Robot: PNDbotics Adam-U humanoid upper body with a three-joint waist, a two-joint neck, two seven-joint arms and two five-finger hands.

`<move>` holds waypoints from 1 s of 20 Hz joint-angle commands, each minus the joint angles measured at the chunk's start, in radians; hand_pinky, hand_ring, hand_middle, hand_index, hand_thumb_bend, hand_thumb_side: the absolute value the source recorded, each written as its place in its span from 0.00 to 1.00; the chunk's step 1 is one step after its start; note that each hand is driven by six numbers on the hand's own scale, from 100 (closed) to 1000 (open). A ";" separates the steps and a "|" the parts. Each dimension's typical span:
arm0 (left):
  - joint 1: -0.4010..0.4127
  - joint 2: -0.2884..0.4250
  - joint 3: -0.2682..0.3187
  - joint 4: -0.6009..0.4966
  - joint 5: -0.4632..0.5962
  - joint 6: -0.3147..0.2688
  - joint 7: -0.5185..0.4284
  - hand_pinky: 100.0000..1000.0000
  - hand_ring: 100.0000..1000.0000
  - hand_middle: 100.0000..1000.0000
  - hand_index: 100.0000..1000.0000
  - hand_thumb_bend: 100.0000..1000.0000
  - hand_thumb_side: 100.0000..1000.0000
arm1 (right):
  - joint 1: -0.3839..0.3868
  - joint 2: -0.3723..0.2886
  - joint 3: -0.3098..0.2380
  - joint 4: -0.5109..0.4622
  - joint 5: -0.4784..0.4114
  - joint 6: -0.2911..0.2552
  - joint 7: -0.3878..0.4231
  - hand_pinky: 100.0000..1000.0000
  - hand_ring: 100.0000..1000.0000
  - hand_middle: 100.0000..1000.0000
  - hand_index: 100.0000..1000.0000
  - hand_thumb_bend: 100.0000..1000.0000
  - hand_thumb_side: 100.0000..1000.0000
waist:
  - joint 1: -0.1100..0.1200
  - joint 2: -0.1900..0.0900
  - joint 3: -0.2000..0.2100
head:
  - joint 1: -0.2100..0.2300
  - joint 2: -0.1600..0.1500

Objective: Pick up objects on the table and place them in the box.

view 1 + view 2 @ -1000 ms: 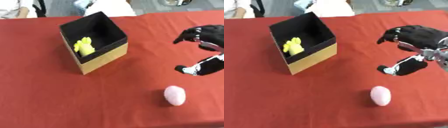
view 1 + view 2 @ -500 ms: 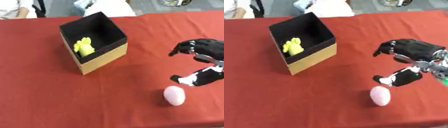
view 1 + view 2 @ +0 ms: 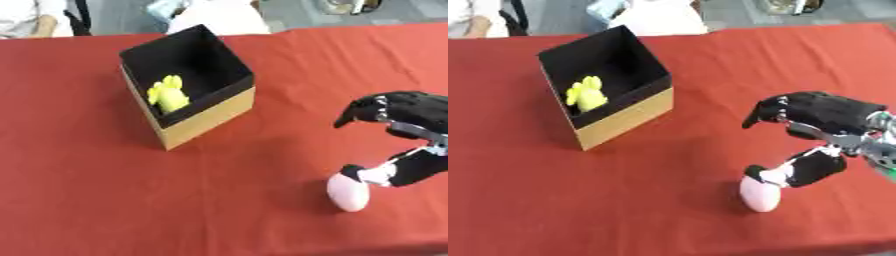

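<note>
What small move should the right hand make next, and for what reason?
Probably it should lower a little and curl its fingers around the pale pink egg-shaped object. The right hand is open above it, the thumb tip at the object's upper edge and the fingers spread above, so nothing is held yet. The black-lined cardboard box holds only a yellow toy.

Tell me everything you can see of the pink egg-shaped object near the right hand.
The pale pink egg-shaped object looks smooth and matte, with no markings visible. It lies on its side on the red tablecloth, near the table's front edge, well apart from the black-lined cardboard box. The robot's right hand arches over it with fingers spread; the thumb tip sits at its upper end, seemingly touching. It is not lifted.
</note>
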 commanded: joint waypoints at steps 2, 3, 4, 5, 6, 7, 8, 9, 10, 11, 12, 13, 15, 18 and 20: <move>-0.006 0.039 0.011 -0.015 -0.008 0.002 0.001 0.49 0.78 0.64 0.80 0.00 0.22 | 0.000 -0.052 -0.031 -0.014 -0.063 -0.025 0.017 0.81 0.82 0.72 0.83 0.32 0.75 | -0.003 -0.018 -0.005 | 0.005 0.005; -0.005 0.039 0.011 -0.015 -0.008 0.002 0.001 0.49 0.78 0.64 0.80 0.00 0.22 | 0.003 -0.056 -0.036 -0.014 -0.074 -0.027 0.025 0.81 0.82 0.72 0.83 0.32 0.77 | -0.003 -0.019 -0.007 | 0.006 0.005; -0.005 0.040 0.011 -0.015 -0.009 0.002 0.001 0.49 0.78 0.64 0.80 0.00 0.22 | 0.006 -0.060 -0.039 -0.014 -0.083 -0.029 0.033 0.81 0.82 0.72 0.83 0.33 0.78 | -0.003 -0.019 -0.008 | 0.006 0.005; -0.004 0.040 0.011 -0.015 -0.009 0.002 0.001 0.49 0.78 0.64 0.80 0.00 0.22 | 0.010 -0.064 -0.042 -0.014 -0.092 -0.031 0.040 0.81 0.82 0.72 0.83 0.33 0.79 | -0.003 -0.019 -0.008 | 0.007 0.005; -0.003 0.041 0.011 -0.015 -0.010 0.003 0.001 0.49 0.78 0.64 0.80 0.00 0.22 | 0.015 -0.067 -0.044 -0.014 -0.102 -0.033 0.048 0.81 0.82 0.71 0.83 0.34 0.80 | -0.003 -0.019 -0.009 | 0.008 0.005; -0.003 0.042 0.012 -0.015 -0.010 0.003 0.001 0.49 0.78 0.64 0.80 0.00 0.22 | 0.019 -0.070 -0.046 -0.014 -0.110 -0.034 0.054 0.81 0.82 0.71 0.83 0.34 0.81 | -0.004 -0.019 -0.009 | 0.008 0.005; -0.002 0.042 0.012 -0.015 -0.011 0.003 0.001 0.49 0.78 0.64 0.80 0.00 0.22 | 0.022 -0.071 -0.047 -0.014 -0.116 -0.035 0.060 0.80 0.82 0.71 0.83 0.34 0.80 | -0.004 -0.019 -0.009 | 0.008 0.005; -0.003 0.041 0.012 -0.015 -0.011 0.003 0.000 0.49 0.78 0.64 0.80 0.00 0.22 | 0.026 -0.072 -0.047 -0.014 -0.121 -0.034 0.067 0.81 0.82 0.71 0.83 0.34 0.81 | -0.004 -0.020 -0.009 | 0.008 0.005; -0.003 0.041 0.011 -0.015 -0.011 0.003 0.000 0.49 0.78 0.64 0.80 0.00 0.22 | 0.030 -0.072 -0.046 -0.014 -0.123 -0.033 0.075 0.81 0.82 0.71 0.83 0.35 0.82 | -0.004 -0.020 -0.009 | 0.008 0.005; -0.003 0.041 0.011 -0.015 -0.011 0.003 -0.001 0.49 0.78 0.64 0.80 0.00 0.22 | 0.032 -0.071 -0.044 -0.014 -0.122 -0.031 0.082 0.81 0.82 0.71 0.83 0.36 0.81 | -0.005 -0.020 -0.007 | 0.009 0.005; -0.004 0.041 0.011 -0.015 -0.011 0.002 -0.001 0.49 0.78 0.64 0.80 0.00 0.22 | 0.034 -0.069 -0.041 -0.014 -0.120 -0.029 0.090 0.81 0.82 0.71 0.83 0.36 0.80 | -0.004 -0.020 -0.006 | 0.009 0.005; -0.004 0.042 0.011 -0.015 -0.011 0.002 -0.001 0.50 0.78 0.64 0.80 0.00 0.22 | 0.035 -0.068 -0.038 -0.014 -0.118 -0.029 0.097 0.80 0.82 0.71 0.83 0.36 0.79 | -0.004 -0.020 -0.004 | 0.008 0.005; -0.004 0.042 0.011 -0.015 -0.011 0.002 -0.001 0.49 0.78 0.64 0.80 0.00 0.22 | 0.036 -0.063 -0.029 -0.014 -0.118 -0.028 0.108 0.80 0.81 0.71 0.83 0.35 0.79 | -0.004 -0.019 -0.001 | 0.007 0.005; -0.006 0.043 0.011 -0.015 -0.012 0.001 -0.001 0.50 0.78 0.64 0.80 0.00 0.21 | 0.044 -0.060 -0.016 -0.014 -0.119 -0.027 0.115 0.80 0.81 0.71 0.82 0.35 0.77 | -0.004 -0.018 0.002 | 0.006 0.005; -0.007 0.044 0.011 -0.015 -0.012 0.001 0.000 0.50 0.78 0.64 0.80 0.00 0.21 | 0.051 -0.059 -0.008 -0.014 -0.114 -0.029 0.115 0.80 0.81 0.71 0.82 0.36 0.77 | -0.004 -0.017 0.005 | 0.006 0.005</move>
